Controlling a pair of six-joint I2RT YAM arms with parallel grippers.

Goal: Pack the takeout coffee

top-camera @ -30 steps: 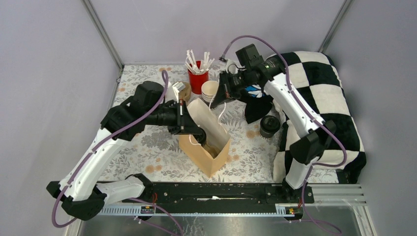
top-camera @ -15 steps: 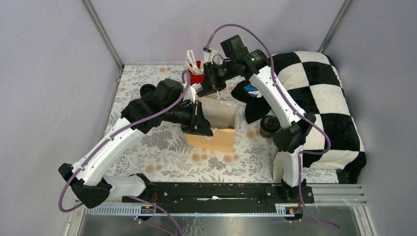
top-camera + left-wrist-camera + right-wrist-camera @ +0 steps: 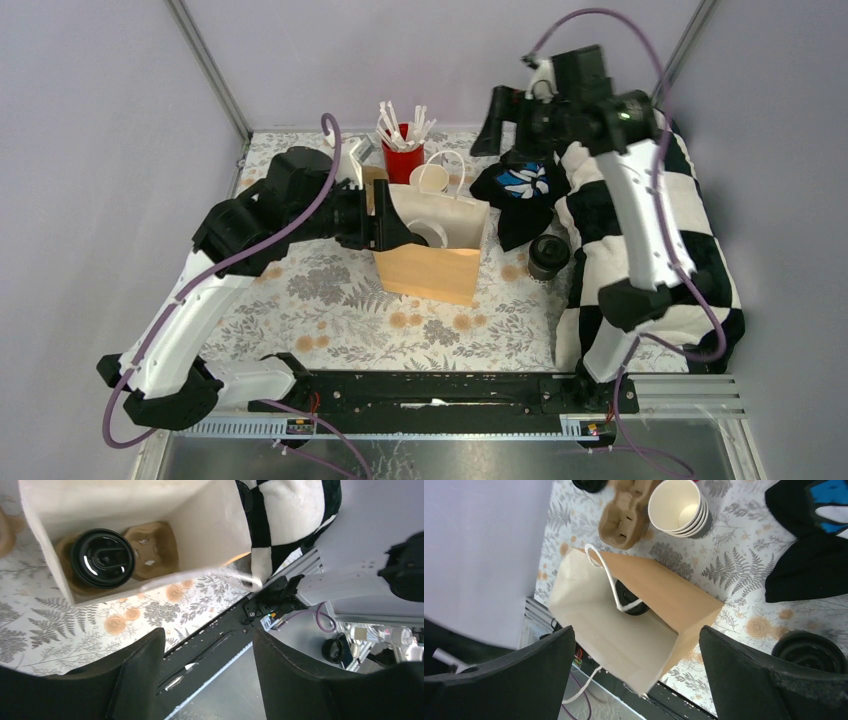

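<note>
From above, the paper bag (image 3: 440, 270) stood on the table (image 3: 300, 290), with one lidded cup (image 3: 548, 256) just right of it; the left wrist view showed the left end effector (image 3: 207, 640) spread and empty, and the second lidded cup (image 3: 102, 558) seated in the bag's cardboard carrier (image 3: 150, 550); the right wrist view showed the right end effector (image 3: 636, 635) spread wide, empty.

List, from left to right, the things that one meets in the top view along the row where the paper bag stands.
paper bag → black cloth with blue print → black-lidded takeout cup → checkered blanket
</note>
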